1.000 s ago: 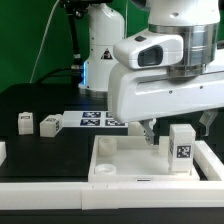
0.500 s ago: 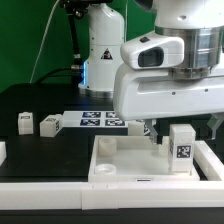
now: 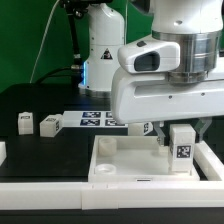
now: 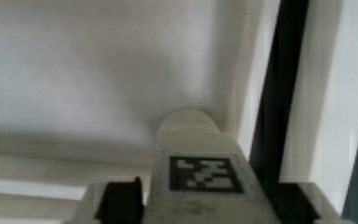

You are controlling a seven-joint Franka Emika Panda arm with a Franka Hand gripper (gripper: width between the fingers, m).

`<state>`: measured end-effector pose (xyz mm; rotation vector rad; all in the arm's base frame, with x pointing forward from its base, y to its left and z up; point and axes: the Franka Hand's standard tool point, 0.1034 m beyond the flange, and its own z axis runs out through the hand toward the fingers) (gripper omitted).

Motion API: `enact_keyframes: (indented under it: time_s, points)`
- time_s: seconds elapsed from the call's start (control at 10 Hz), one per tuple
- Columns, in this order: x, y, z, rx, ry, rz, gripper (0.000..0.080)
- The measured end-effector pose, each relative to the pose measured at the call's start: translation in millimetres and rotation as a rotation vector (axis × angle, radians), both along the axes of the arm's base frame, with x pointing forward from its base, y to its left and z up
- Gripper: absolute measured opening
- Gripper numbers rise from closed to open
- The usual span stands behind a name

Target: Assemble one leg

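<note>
A white leg (image 3: 182, 146) with a square marker tag stands upright in the near right corner of the large white tray-like top (image 3: 125, 165). My gripper (image 3: 184, 130) hangs over this leg with a finger on each side, open around it. In the wrist view the leg (image 4: 201, 160) fills the space between my dark fingers (image 4: 126, 200), tag facing the camera. My gripper (image 4: 208, 205) straddles its upper part. Two more legs (image 3: 24, 122) (image 3: 47, 124) lie on the black table at the exterior view's left.
The marker board (image 3: 98, 120) lies behind the top. The top's raised walls (image 3: 212, 160) run close to the held-between leg. A white part (image 3: 2, 150) shows at the exterior view's left edge. The robot base (image 3: 100, 50) stands at the back.
My gripper has lowered slightly and still sits over the leg in the top's corner, fingers on both sides. The leg has not moved.
</note>
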<state>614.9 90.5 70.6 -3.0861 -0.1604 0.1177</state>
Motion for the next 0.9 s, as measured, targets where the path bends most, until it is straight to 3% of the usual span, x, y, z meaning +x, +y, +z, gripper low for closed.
enact_keyframes:
  time_s: [0.1, 0.5, 0.9]
  points:
    - [0.0, 0.0, 0.0, 0.000, 0.000, 0.000, 0.0290]
    - [-0.5, 1.3, -0.3, 0.000, 0.004, -0.070, 0.0290]
    - [-2.0, 8.6, -1.5, -0.001, 0.000, -0.614, 0.0291]
